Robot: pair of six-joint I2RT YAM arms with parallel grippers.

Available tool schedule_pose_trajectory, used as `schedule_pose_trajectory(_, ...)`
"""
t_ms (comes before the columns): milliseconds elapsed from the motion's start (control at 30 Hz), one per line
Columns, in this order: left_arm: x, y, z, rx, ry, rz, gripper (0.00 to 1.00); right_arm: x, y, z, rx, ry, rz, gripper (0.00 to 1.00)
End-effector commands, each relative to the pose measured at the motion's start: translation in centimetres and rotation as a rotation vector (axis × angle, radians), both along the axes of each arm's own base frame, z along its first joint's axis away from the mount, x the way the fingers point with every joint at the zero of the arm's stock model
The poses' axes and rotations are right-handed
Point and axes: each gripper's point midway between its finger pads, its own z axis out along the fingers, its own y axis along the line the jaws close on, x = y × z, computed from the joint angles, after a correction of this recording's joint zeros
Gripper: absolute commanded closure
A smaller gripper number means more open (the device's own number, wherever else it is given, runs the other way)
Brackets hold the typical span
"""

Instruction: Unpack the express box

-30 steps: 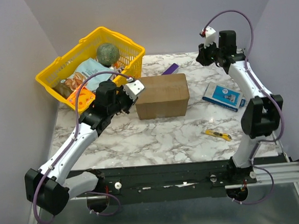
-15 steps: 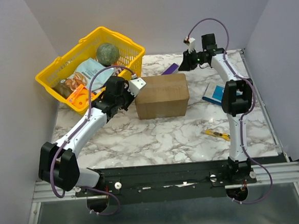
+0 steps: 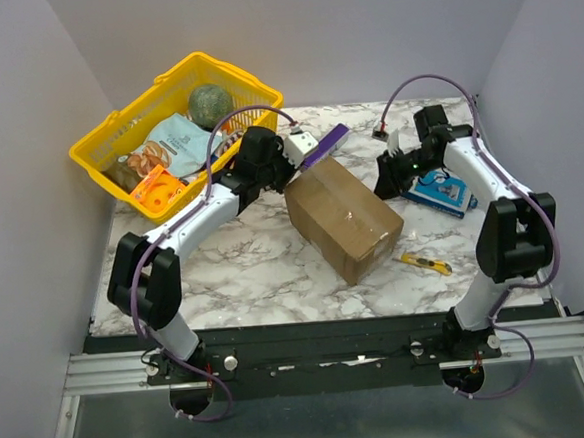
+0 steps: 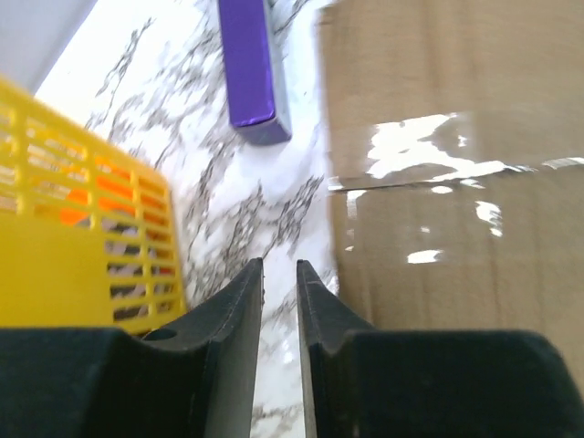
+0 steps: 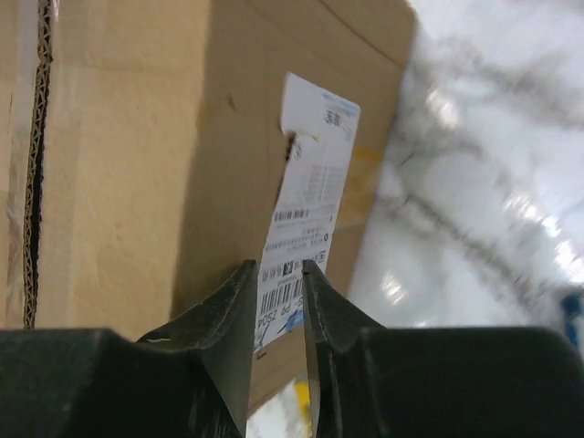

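Box: the brown cardboard box (image 3: pixel 344 218) lies on the marble table (image 3: pixel 245 267) at about the middle, turned at a slant so that one corner points to the near edge; its flaps are shut.
Tape: in the left wrist view a strip of shiny clear tape (image 4: pixel 429 173) runs across the cardboard.
Label: a white printed label (image 5: pixel 306 219) sits on the side of the box that faces the right arm.
Left gripper: the left gripper (image 3: pixel 302 146) is well above the table at the far left corner of the box, between the box and the basket; its fingers are pressed almost together, with only a thin slit between them and nothing in it.
Right gripper: the right gripper (image 3: pixel 389 177) is just beside the right side of the box, aimed at the label; its fingers are drawn close with a narrow slit. Whether the tips touch the label cannot be told from these views.
Basket: a yellow basket (image 3: pixel 255 116) stands at the far left, holding a green round thing (image 3: pixel 210 104), a pale blue bag (image 3: pixel 176 137) and an orange pack (image 3: pixel 158 191).
Purple box: a slim purple box (image 3: pixel 327 141) lies just behind the cardboard box, near the left gripper.
Blue packet: a blue packet (image 3: pixel 438 191) lies to the right, partly under the right arm.
Knife: a yellow knife (image 3: pixel 423 262) lies on the table near the box's near right corner.
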Motion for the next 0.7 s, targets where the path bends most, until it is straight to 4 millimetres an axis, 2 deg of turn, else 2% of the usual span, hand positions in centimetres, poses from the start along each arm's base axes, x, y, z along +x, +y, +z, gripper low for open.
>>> schedule_pose_trajectory(0, 1.7, -2.9, 2.9, -0.075, -0.058, 0.005, 0.65, -2.7, -2.2, -1.4, -0.155, 0.035, -0.105, 0.58)
schedule_pose_trajectory(33, 1.9, -2.6, 3.3, -0.079, -0.062, 0.032, 0.64, -1.4, -3.8, -1.2, -0.231, 0.000, -0.188, 0.54)
schedule_pose_trajectory(67, 2.0, -1.4, 4.3, -0.081, -0.084, 0.076, 0.63, -0.8, -4.4, -0.2, -0.251, -0.035, -0.222, 0.50)
schedule_pose_trajectory(133, 1.3, -0.6, 5.6, -0.118, -0.092, 0.100, 0.61, 0.9, -5.9, 1.6, -0.315, -0.108, -0.306, 0.43)
schedule_pose_trajectory(167, 0.1, 0.1, 6.9, -0.151, -0.113, 0.095, 0.61, 2.1, -6.2, 4.1, -0.314, -0.180, -0.350, 0.40)
schedule_pose_trajectory(233, -1.7, 0.0, 8.3, -0.215, -0.116, 0.060, 0.62, 3.4, -7.0, 6.6, -0.329, -0.234, -0.439, 0.34)
schedule_pose_trajectory(267, -3.5, -0.1, 9.7, -0.275, -0.122, 0.025, 0.62, 4.3, -6.9, 9.5, -0.300, -0.286, -0.475, 0.32)
schedule_pose_trajectory(300, -5.9, -1.8, 10.2, -0.334, -0.087, -0.113, 0.64, 4.5, -6.6, 10.6, -0.280, -0.290, -0.491, 0.27)
schedule_pose_trajectory(367, -9.0, -2.9, 10.9, -0.416, -0.067, -0.242, 0.69, 3.9, -5.2, 12.1, -0.240, -0.252, -0.502, 0.24)
schedule_pose_trajectory(400, -11.3, -4.2, 11.0, -0.455, -0.034, -0.351, 0.74, 3.8, -4.5, 13.5, -0.218, -0.265, -0.499, 0.21)
schedule_pose_trajectory(500, -13.3, -5.6, 9.3, -0.492, 0.036, -0.411, 0.78, 1.2, -1.2, 13.4, -0.183, -0.220, -0.429, 0.15)
schedule_pose_trajectory(533, -13.6, -5.8, 8.9, -0.506, 0.041, -0.421, 0.79, -0.4, 0.4, 12.9, -0.183, -0.217, -0.379, 0.13)
schedule_pose_trajectory(600, -13.8, -5.8, 8.0, -0.522, 0.022, -0.438, 0.81, -2.2, 1.6, 11.7, -0.202, -0.195, -0.348, 0.07)
schedule_pose_trajectory(633, -14.1, -6.0, 7.6, -0.526, 0.026, -0.452, 0.81, -3.8, 2.5, 10.5, -0.219, -0.175, -0.319, 0.06)
schedule_pose_trajectory(667, -14.3, -6.1, 6.9, -0.532, 0.036, -0.460, 0.81, -4.5, 2.7, 9.8, -0.231, -0.164, -0.308, 0.05)
